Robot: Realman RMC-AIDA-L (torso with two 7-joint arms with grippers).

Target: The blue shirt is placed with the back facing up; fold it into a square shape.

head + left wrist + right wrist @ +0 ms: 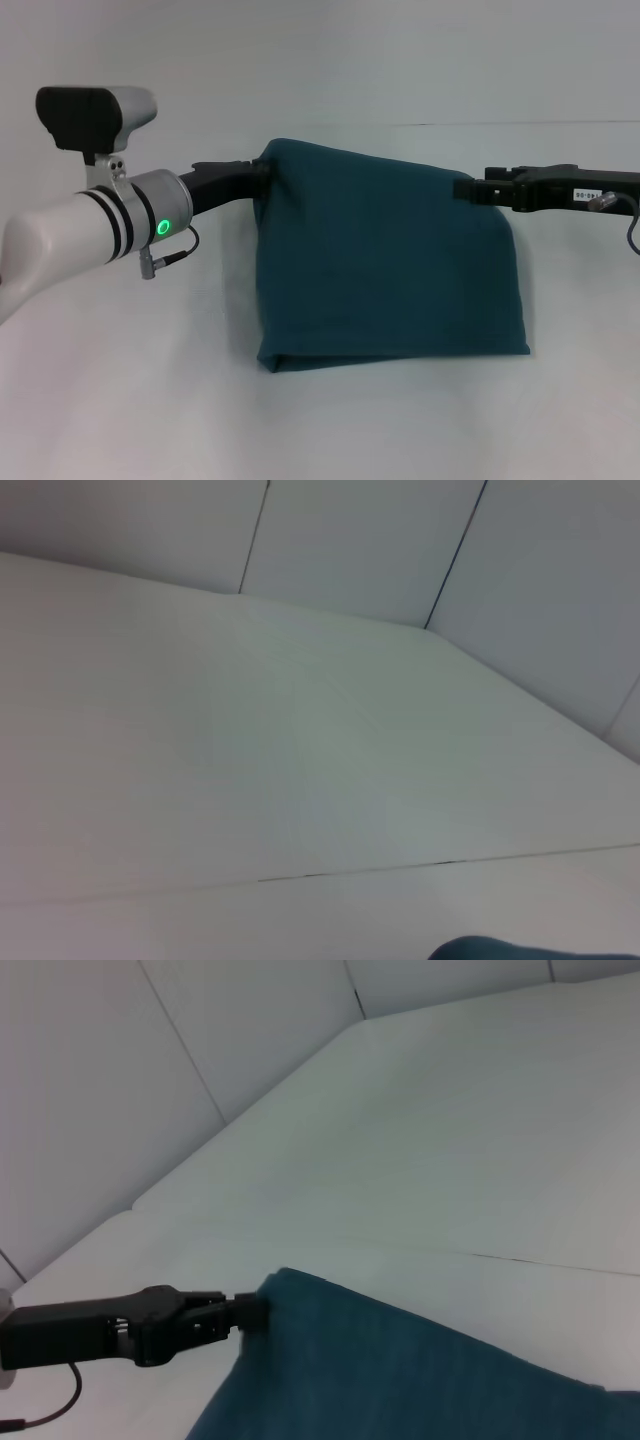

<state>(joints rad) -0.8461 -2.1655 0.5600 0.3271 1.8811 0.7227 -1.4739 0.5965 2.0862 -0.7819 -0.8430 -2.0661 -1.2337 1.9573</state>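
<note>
The blue shirt [385,265] is a dark teal cloth, folded over, with its near fold resting on the white table [330,430]. Its far edge is held up at the left corner. My left gripper [262,170] is shut on the far left corner. My right gripper [463,189] is open at the far right corner. The right wrist view shows the left gripper [252,1312] pinching the shirt's corner [400,1380] above the table. The left wrist view shows only a sliver of the shirt [490,948].
The white table top [250,760] runs back to a pale panelled wall [200,1040]. A thin seam [420,864] crosses the table surface. A cable [632,235] hangs from the right arm.
</note>
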